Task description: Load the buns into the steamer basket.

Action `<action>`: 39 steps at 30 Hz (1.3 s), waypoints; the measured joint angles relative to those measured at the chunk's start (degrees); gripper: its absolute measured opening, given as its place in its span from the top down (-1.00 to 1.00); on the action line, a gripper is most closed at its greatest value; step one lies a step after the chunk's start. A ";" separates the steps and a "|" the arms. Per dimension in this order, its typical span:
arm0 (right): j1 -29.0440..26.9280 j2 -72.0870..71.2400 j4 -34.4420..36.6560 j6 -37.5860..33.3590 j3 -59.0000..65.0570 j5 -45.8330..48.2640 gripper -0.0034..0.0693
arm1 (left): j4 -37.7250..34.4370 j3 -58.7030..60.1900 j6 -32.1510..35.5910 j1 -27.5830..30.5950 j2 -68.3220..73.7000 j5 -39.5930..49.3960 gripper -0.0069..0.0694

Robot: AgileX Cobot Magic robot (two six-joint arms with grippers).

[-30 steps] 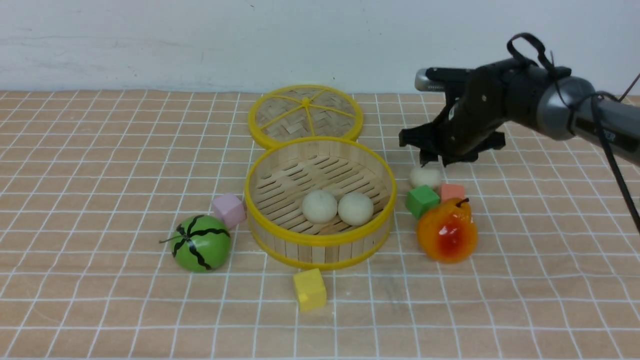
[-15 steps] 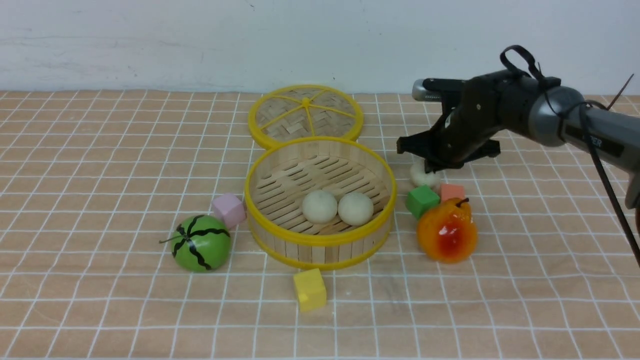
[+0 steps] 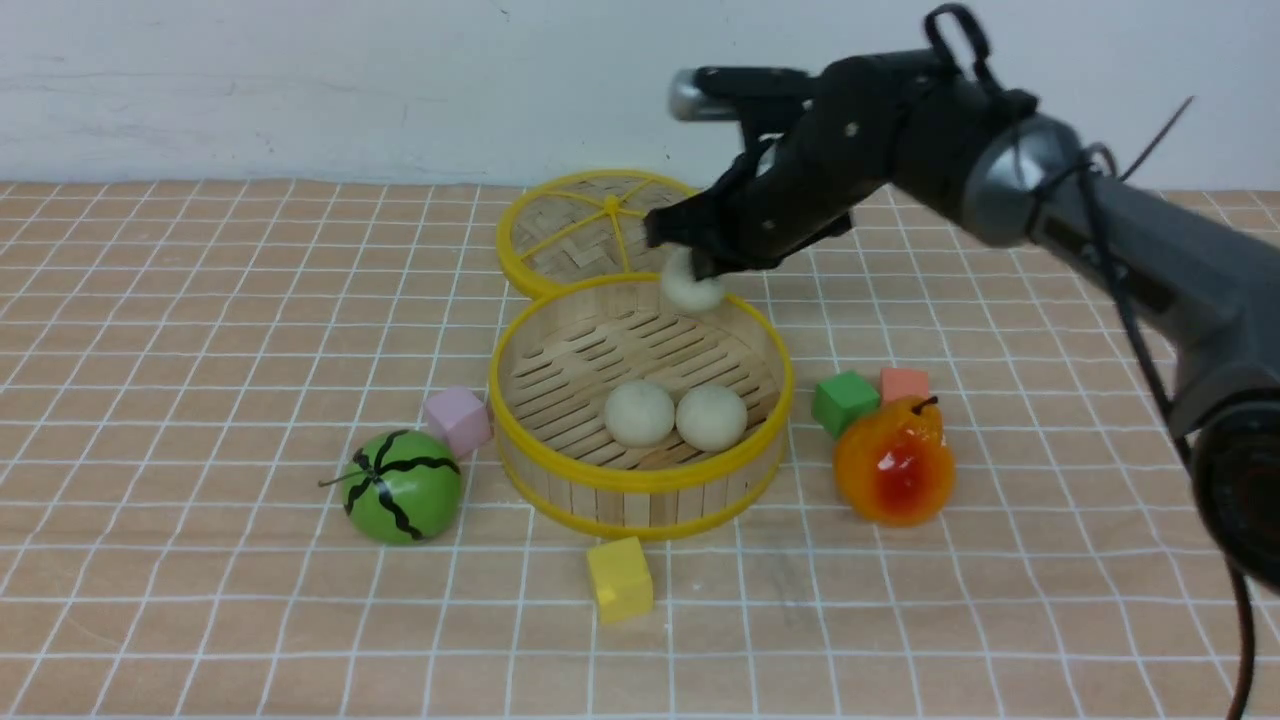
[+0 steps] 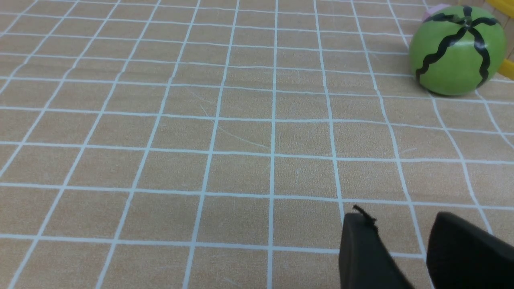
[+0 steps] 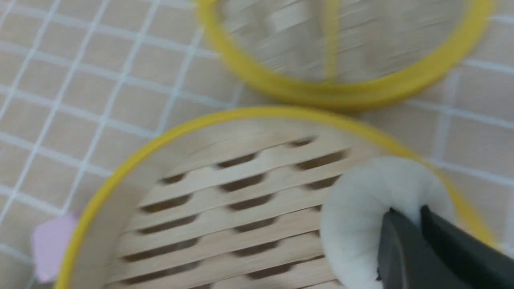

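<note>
The steamer basket (image 3: pixel 640 494) stands mid-table with two cream buns (image 3: pixel 640 413) (image 3: pixel 711 417) side by side on its slatted floor. My right gripper (image 3: pixel 692 268) is shut on the third bun (image 3: pixel 690 290) and holds it in the air above the basket's far rim. In the right wrist view the bun (image 5: pixel 361 216) is pinched between the black fingers (image 5: pixel 401 249) over the basket's slats (image 5: pixel 225 208). My left gripper (image 4: pixel 395 218) hovers low over the cloth, apart from everything, with a narrow gap between its jaws and nothing in it.
The flat woven lid (image 3: pixel 611 232) lies behind the basket. A green watermelon ball (image 3: pixel 402 487) and pink cube (image 3: pixel 457 420) sit to its left, a yellow cube (image 3: pixel 620 578) in front, and a green cube (image 3: pixel 844 401), orange cube (image 3: pixel 905 383) and pear (image 3: pixel 893 462) to its right.
My right gripper closed on the bun beside the green cube, lifted it and carried it left to above the basket's far rim. The two buns in the basket have not moved.
</note>
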 joint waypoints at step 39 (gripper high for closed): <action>-7.78 -66.78 -6.17 -7.24 53.77 1.19 0.74 | 0.00 0.00 0.00 0.00 0.00 0.00 0.19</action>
